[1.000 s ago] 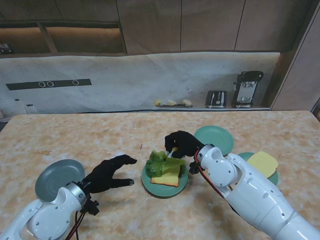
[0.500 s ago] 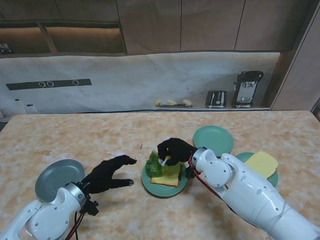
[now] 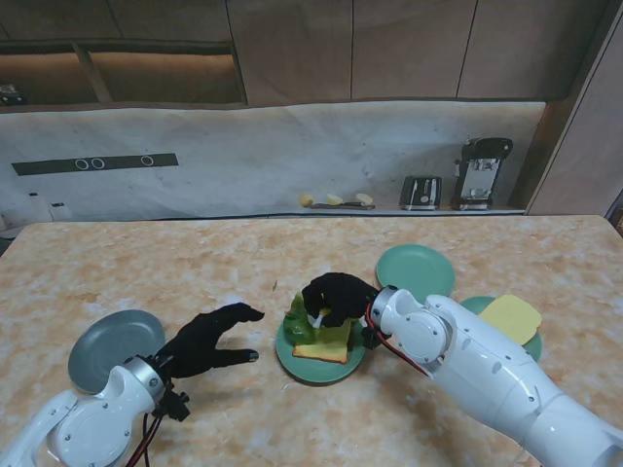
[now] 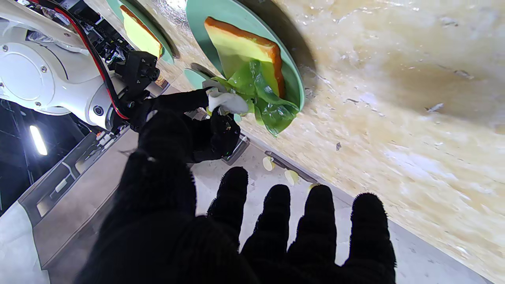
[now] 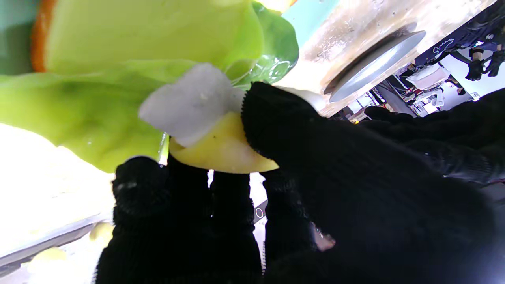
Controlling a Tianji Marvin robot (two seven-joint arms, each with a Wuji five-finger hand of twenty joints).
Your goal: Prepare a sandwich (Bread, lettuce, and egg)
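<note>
a mottled beige stone counter carries four plates. a grey plate sits at the left, near me. a green plate lies in the middle. a second green plate sits farther from me to the right, and a third, mostly covered, lies at the right.

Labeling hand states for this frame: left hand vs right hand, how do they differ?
The left hand is open and holds nothing; the right hand is shut on the egg.
The left hand hangs over bare table beside the plate; the right hand is over the lettuce and bread on that plate.
Both wear black gloves.
</note>
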